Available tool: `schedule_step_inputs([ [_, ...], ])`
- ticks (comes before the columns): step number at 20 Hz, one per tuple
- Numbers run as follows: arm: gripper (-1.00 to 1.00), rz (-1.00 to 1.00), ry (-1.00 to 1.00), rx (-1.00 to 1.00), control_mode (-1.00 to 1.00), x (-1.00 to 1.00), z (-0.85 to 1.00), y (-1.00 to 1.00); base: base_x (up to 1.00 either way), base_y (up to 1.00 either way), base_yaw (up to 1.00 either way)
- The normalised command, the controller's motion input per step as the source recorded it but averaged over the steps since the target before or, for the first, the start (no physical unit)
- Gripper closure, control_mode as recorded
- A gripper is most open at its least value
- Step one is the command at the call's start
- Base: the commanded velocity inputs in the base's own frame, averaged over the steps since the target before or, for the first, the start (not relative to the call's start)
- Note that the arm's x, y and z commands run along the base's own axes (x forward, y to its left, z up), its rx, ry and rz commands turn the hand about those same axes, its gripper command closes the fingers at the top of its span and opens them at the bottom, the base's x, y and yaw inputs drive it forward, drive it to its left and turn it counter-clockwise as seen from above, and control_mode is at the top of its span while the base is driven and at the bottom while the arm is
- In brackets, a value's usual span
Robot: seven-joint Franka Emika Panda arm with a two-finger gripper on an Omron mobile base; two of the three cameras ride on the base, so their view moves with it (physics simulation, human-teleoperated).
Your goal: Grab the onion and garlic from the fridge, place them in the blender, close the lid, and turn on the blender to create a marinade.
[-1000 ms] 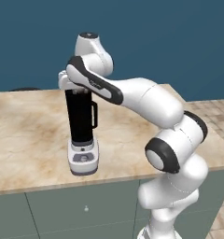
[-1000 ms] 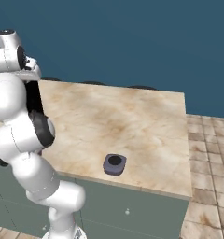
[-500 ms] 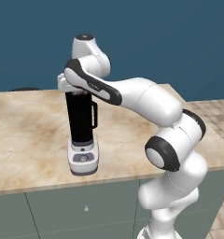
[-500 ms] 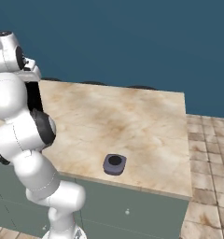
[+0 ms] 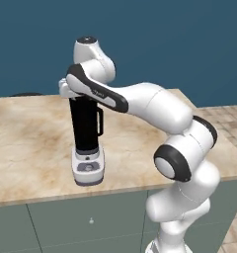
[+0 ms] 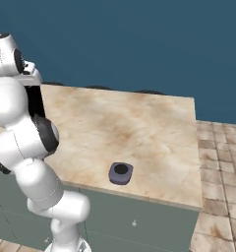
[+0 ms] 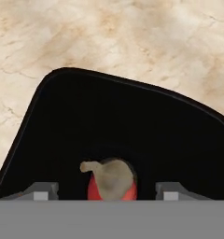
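The blender [image 5: 87,143] is seen standing on the marble counter [image 5: 31,138] near its front edge, a black jar with a side handle set on a white-grey base. The gripper [image 7: 104,190] is held directly above the open top of the jar, and its two fingertips [image 7: 41,190] are spread wide apart, with nothing clamped between them. Looking down into the dark jar, the garlic [image 7: 110,175] is seen resting on top of the onion [image 7: 96,190], both inside the blender. The lid [image 6: 121,173] is seen lying on the counter near its front edge, well apart from the blender, so the jar is left uncovered.
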Motion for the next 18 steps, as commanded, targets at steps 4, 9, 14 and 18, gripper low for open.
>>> schedule_step_inputs([
  [4, -1.00, 0.00, -0.09, 0.00, -1.00, -0.21, 0.29, 0.00, 0.00, 0.00, 0.00],
  [9, -1.00, 0.04, -0.18, 0.00, -1.00, -0.27, 0.73, -0.06, 0.00, 0.00, 0.00],
  [14, -1.00, 0.04, -0.21, 0.00, -1.00, -0.49, 0.41, -0.50, 0.00, 0.00, 0.00],
  [18, -1.00, 0.00, -0.11, 0.05, -1.00, -0.74, 0.00, -0.94, 0.00, 0.00, 0.00],
])
